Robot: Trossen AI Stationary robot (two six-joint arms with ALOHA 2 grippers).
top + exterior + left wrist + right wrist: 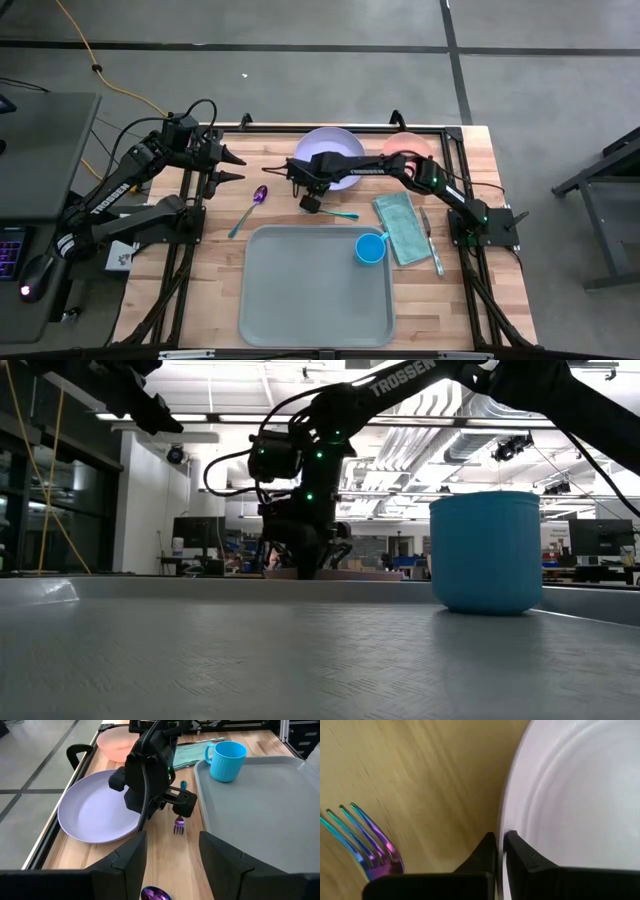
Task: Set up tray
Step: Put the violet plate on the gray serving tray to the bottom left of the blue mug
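On the tabletop (300, 150) there is one tray (310, 290), grey-blue and by far the largest item. One blue cup (369, 249) is present. Plates number one: a pale lavender plate (335, 148). There is one pink bowl (405, 145). Cutlery comes to three pieces: one iridescent purple spoon (254, 203), one fork (338, 213) with rainbow-tinted tines and a teal handle, and one knife (431, 238). There is one folded teal cloth (399, 227). Two dark robot arms are in view, each with one end effector, making two: the left end effector (232, 168) and the right end effector (309, 203).
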